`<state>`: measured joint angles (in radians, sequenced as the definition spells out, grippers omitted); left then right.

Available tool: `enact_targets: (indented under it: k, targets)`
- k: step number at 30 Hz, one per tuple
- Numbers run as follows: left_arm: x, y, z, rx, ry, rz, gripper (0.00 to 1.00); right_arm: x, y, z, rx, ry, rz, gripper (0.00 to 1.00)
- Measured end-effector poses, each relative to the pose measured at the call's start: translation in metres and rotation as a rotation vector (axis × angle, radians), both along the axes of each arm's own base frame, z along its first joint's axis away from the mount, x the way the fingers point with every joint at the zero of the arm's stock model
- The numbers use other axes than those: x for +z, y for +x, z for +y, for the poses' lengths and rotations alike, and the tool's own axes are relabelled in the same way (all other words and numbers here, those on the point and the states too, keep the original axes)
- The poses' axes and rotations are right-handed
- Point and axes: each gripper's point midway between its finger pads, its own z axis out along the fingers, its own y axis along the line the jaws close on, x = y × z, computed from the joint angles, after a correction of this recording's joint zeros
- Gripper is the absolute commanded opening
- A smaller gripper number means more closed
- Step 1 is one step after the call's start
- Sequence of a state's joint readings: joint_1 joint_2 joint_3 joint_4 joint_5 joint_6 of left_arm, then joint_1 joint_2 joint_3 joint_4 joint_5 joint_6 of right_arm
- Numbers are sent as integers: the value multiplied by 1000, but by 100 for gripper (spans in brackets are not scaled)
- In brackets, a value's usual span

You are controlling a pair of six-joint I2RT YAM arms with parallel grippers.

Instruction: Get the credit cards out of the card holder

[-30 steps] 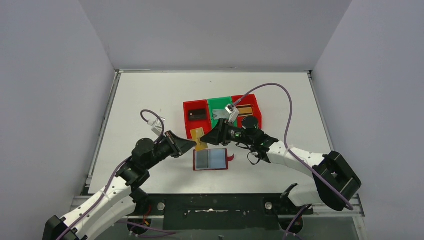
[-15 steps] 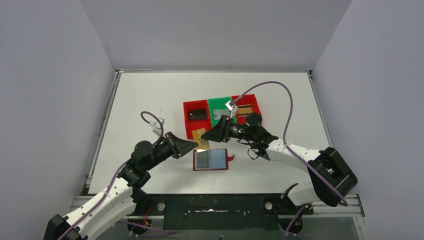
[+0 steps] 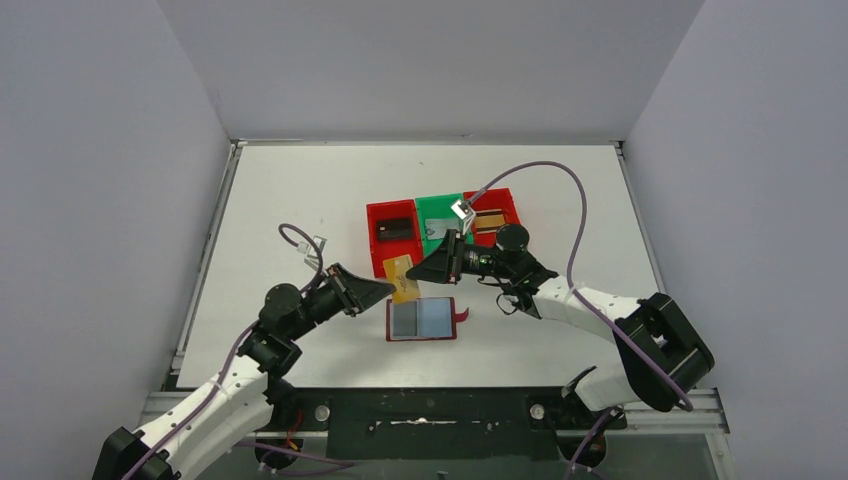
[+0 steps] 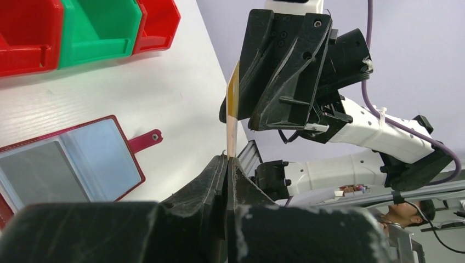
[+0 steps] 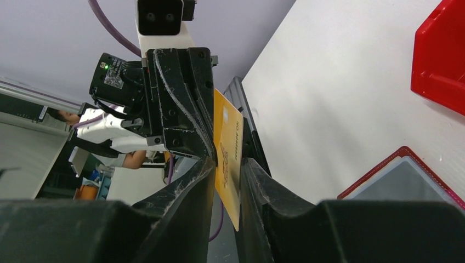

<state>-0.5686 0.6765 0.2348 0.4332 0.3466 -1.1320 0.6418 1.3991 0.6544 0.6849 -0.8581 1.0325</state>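
Left gripper (image 4: 227,160): pinched tight on one long side of a gold-yellow credit card (image 4: 233,112). The card lies roughly level, its long axis running across the way the fingertips point. Right gripper (image 5: 227,164): straddles the card's other long side, one finger on each face; whether they press it cannot be told. The card hangs above the table (image 3: 300,200), just beyond the far left corner of the card holder (image 3: 421,319), which lies open flat. Card print blurred; sleeve contents indistinct.
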Motion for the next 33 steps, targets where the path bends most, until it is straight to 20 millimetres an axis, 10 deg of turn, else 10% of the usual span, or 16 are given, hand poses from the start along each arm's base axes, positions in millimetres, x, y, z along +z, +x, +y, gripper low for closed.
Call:
enact_targets:
  k: [11, 19, 33]
  targets:
    - [5, -1, -1, -19, -23, -11, 0, 8, -4, -1, 32, 31, -21, 0]
    - [-3, 4, 5, 1, 5, 7, 78, 0, 4, -10, -14, -16, -35, 0]
    - [1, 31, 47, 224, 364, 24, 90, -3, 79, -103, -522, -441, -375, 0]
